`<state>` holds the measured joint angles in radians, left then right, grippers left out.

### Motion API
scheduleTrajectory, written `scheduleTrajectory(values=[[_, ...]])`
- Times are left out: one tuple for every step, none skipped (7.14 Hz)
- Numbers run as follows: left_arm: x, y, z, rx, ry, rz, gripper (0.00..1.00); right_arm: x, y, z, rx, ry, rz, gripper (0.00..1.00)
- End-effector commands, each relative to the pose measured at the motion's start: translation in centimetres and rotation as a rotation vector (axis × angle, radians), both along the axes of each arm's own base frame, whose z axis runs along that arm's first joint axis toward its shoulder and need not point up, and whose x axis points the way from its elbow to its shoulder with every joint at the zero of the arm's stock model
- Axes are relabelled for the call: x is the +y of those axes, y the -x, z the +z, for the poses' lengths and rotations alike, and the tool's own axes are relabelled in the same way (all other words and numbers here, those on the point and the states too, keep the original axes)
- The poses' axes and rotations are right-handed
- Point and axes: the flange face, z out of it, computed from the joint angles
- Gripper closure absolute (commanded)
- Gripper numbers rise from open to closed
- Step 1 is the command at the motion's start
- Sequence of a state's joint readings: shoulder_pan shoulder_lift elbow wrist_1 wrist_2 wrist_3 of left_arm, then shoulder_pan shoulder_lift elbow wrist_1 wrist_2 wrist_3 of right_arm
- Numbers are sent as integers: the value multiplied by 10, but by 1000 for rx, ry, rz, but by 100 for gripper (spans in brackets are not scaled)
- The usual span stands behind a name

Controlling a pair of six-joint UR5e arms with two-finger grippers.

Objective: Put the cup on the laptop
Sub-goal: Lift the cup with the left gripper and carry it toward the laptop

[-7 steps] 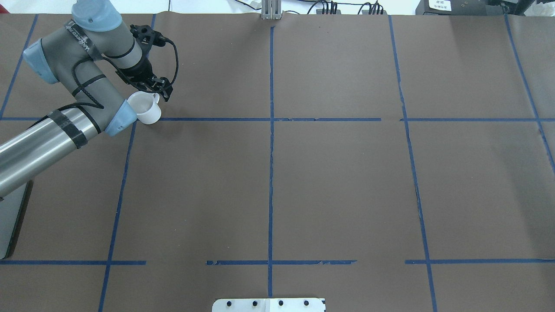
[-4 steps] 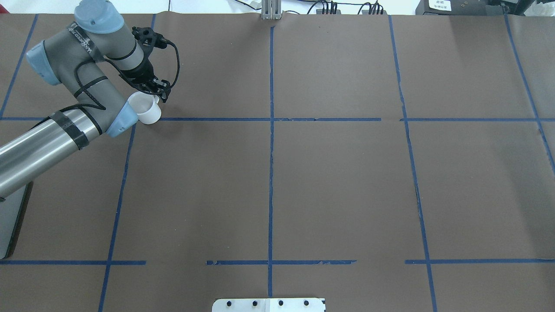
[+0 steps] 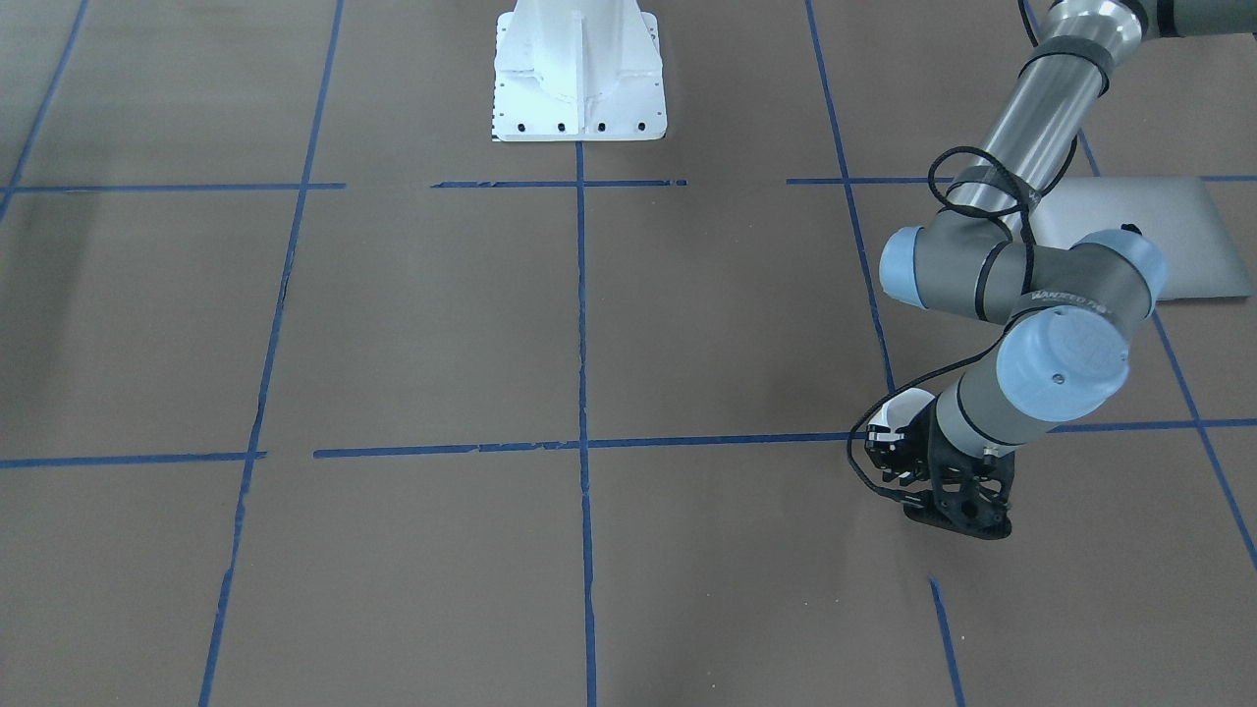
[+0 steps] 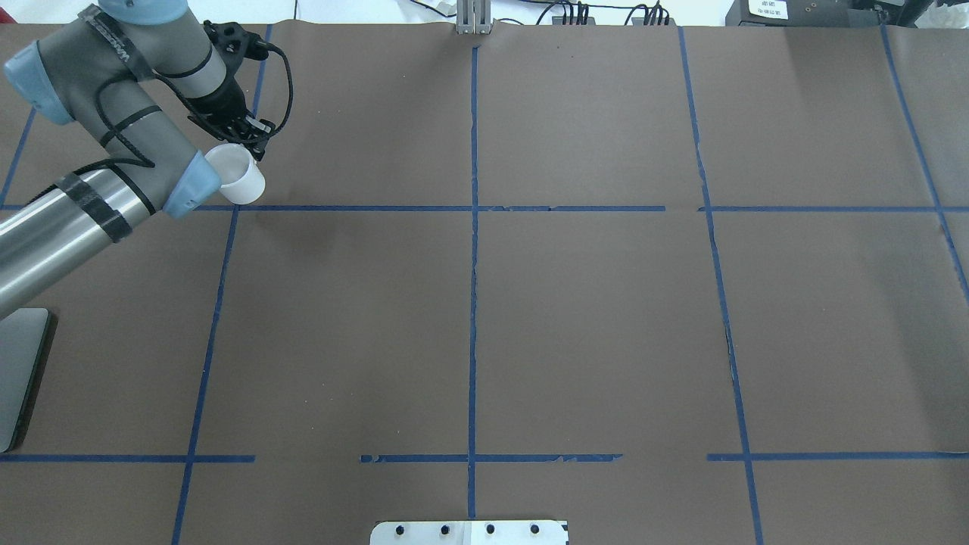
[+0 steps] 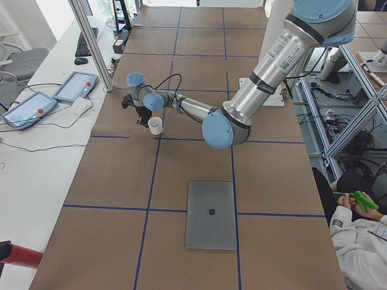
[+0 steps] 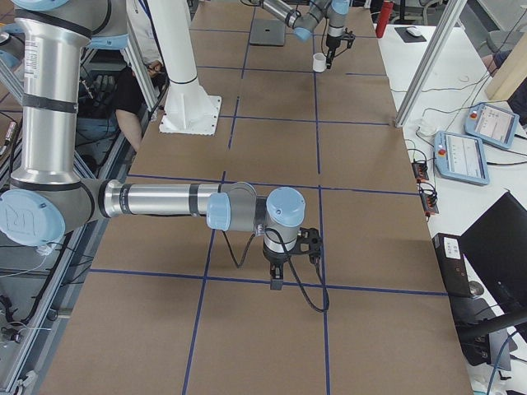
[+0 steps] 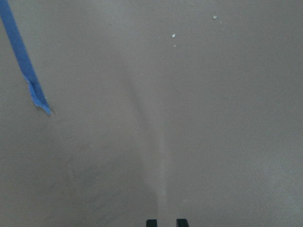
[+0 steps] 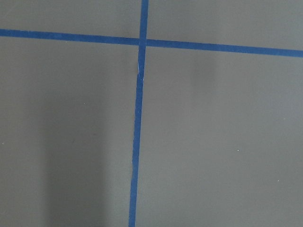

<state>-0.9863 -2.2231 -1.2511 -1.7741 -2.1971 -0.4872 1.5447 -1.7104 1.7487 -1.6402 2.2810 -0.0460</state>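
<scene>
The white cup (image 4: 236, 174) hangs from my left gripper (image 4: 250, 144), which is shut on its handle side and holds it off the brown table at the far left. The cup also shows in the exterior left view (image 5: 155, 125), and in the front view (image 3: 905, 405) it is partly hidden behind the gripper (image 3: 896, 454). The silver-grey laptop (image 5: 210, 214) lies closed and flat near the robot's side, apart from the cup; only its corner (image 4: 19, 371) shows overhead. My right gripper (image 6: 277, 278) hangs low over the table and I cannot tell whether it is open or shut.
The table is brown paper with a grid of blue tape lines (image 4: 473, 250). The robot's white base (image 3: 579, 74) stands at the near middle edge. Tablets (image 5: 75, 86) and cables lie past the far table edge.
My left arm has moved toward the left and risen, carrying the cup with it. The laptop has not moved.
</scene>
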Motion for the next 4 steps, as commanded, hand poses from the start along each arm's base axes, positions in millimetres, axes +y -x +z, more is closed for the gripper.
scheduleTrajectory(values=[[55, 74, 4, -13, 30, -44, 100, 0, 0, 0, 0, 0, 0, 0], [102, 118, 43, -25, 52, -65, 100, -1, 0, -1, 0, 0, 0, 0], [134, 149, 76, -45, 86, -85, 100, -1, 0, -1, 1, -2, 0, 0], [158, 188, 114, -57, 91, -101, 100, -1, 0, -1, 1, -2, 0, 0]])
